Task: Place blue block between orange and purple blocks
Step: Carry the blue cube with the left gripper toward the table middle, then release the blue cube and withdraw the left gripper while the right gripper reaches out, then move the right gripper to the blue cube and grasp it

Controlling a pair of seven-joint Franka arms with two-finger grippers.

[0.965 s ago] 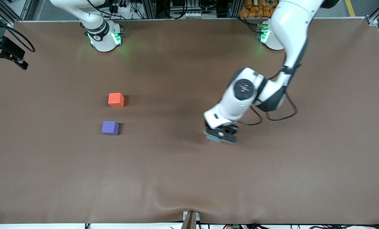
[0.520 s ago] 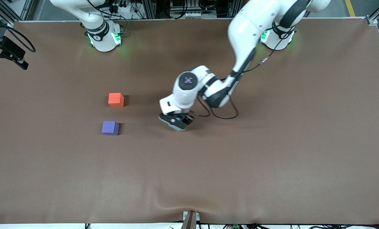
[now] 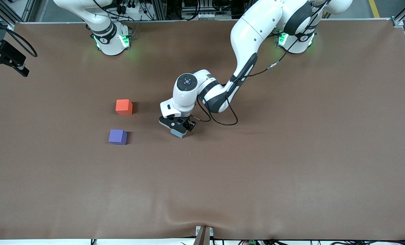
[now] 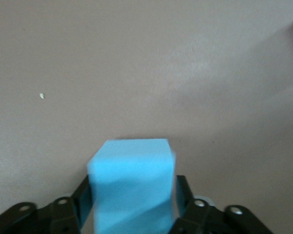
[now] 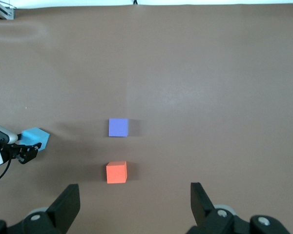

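Left end effector [image 3: 178,130] releasing blue block [image 3: 178,133] over the surface, well apart from orange [image 3: 124,107] and purple [image 3: 117,136] blocks; lower squarely into their gap. Right end effector [image 5: 134,207], spread, waits.

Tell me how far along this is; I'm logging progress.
Done: the left gripper had the blue block clamped in its jaws. In hand: releasing it above the brown table. Left: setting it in the gap between the orange block and purple block. The right gripper waits, open.
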